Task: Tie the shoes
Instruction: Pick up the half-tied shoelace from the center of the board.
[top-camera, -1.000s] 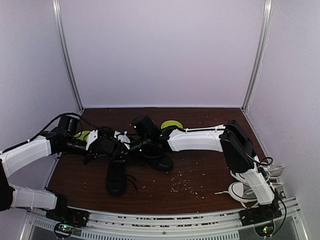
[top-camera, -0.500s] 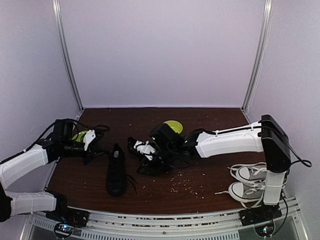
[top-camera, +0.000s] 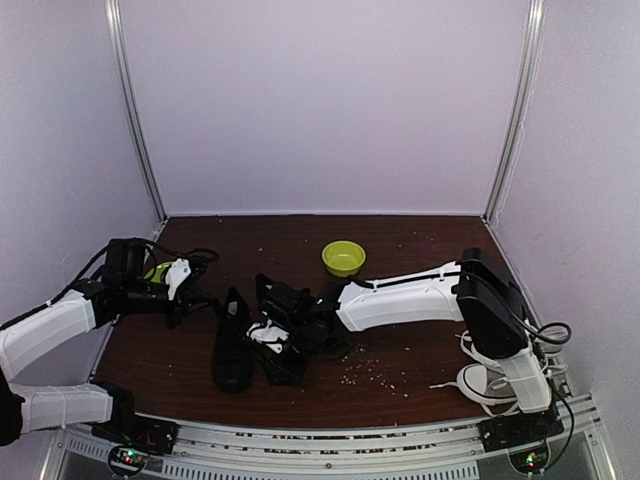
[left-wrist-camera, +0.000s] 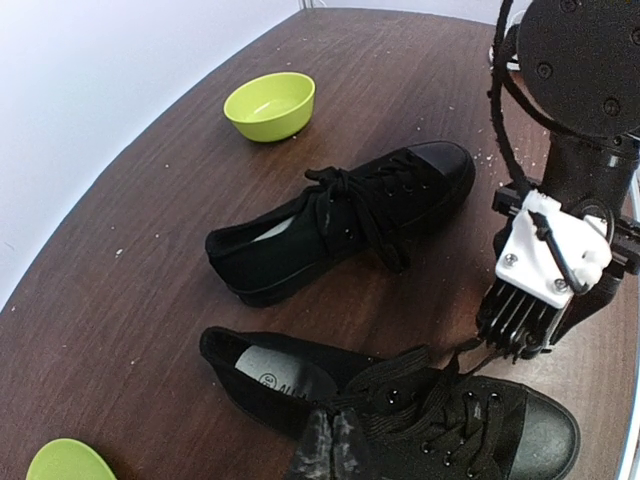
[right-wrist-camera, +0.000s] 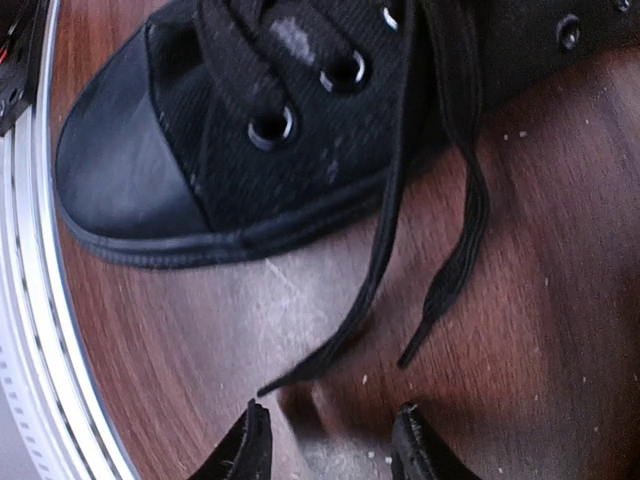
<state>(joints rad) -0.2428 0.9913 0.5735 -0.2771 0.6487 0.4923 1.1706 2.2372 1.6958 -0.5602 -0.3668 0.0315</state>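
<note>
Both shoes were on the table (top-camera: 430, 335), left of centre, side by side, toes toward the near edge. The left black shoe (top-camera: 232, 345) lay in the open. The right black shoe (left-wrist-camera: 340, 220) was just beside it, partly under the right arm in the overhead view. Its laces were bunched over the tongue, and I couldn't tell if they were knotted.

Right gripper (right-wrist-camera: 330, 442): low over the table between the two shoes, by the toe ends. Jaws were apart with nothing between them. Its wrist view showed the toe of one black shoe just ahead; which shoe, I couldn't tell. Two loose lace ends (right-wrist-camera: 440, 290) trailed onto the wood, their tips stopping just short of the gap. I saw no contact.

Left gripper (left-wrist-camera: 325, 450): at the left side of the table, near the heel end of the left black shoe, fingers pressed together. In its own view the tips were blurred over that shoe's laces, so I couldn't tell whether a lace was pinched.

Also there:
- a green bowl (top-camera: 343, 258) behind the shoes
- a second green bowl (left-wrist-camera: 65, 465) by the left arm
- white-laced sneakers (top-camera: 497, 378) at the near right corner
- crumbs (top-camera: 365, 370) scattered on the wood
</note>
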